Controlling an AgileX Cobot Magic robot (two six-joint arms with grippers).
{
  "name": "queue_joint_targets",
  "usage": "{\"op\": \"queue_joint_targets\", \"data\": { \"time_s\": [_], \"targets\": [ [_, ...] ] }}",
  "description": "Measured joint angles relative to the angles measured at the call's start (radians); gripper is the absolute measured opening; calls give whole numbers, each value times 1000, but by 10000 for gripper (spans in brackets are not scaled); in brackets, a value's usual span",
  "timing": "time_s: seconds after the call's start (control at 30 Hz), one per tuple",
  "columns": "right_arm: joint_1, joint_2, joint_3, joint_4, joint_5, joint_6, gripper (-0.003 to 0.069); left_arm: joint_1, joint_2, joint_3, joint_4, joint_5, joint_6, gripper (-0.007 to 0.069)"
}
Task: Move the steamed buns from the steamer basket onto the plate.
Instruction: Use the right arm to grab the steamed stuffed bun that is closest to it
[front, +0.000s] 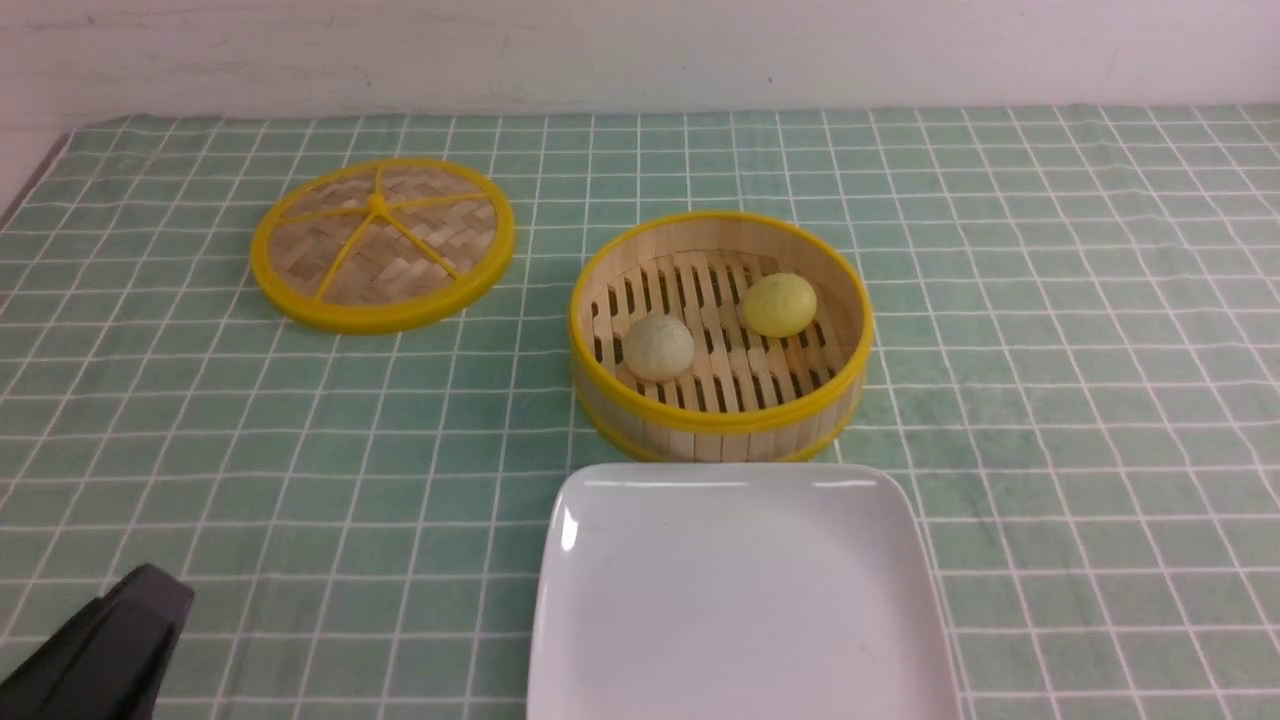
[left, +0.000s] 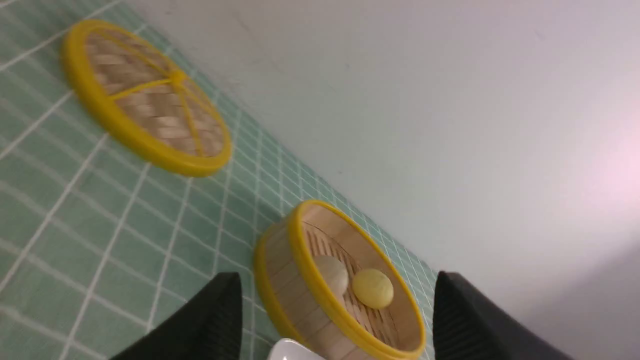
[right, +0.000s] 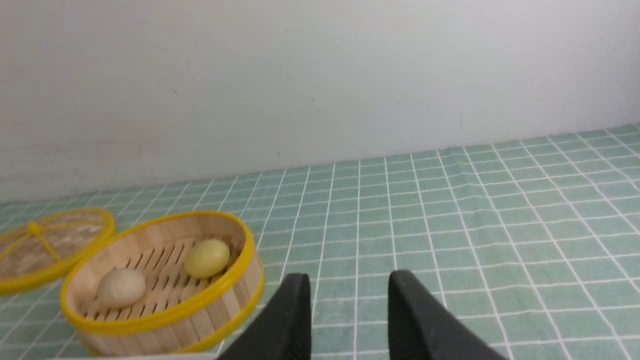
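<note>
The near plate (front: 740, 600) is bare, so nothing is done yet. The left fingers (left: 210, 320) stand wide apart and the right fingers (right: 280, 325) partly apart, both empty. Beyond, the steamer basket (front: 720, 425) holds 2 buns: the beige bun (front: 657, 347) left, the yellow bun (front: 779, 304) farther right. The lid (front: 382, 245) lies far left on the green checked surface (front: 1050, 400), with a white wall (front: 640, 50) behind.
</note>
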Motion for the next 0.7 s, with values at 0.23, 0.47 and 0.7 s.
{"op": "queue_joint_targets", "data": {
  "time_s": [0.23, 0.47, 0.7],
  "targets": [
    [0, 170, -82, 250, 135, -290, 240, 0, 0, -141, 0, 9, 175, 512],
    [0, 518, -304, 385, 291, -620, 240, 0, 153, -221, 7, 106, 266, 512],
    [0, 798, -575, 389, 374, -649, 240, 0, 397, -326, 16, 158, 380, 512]
  ]
}}
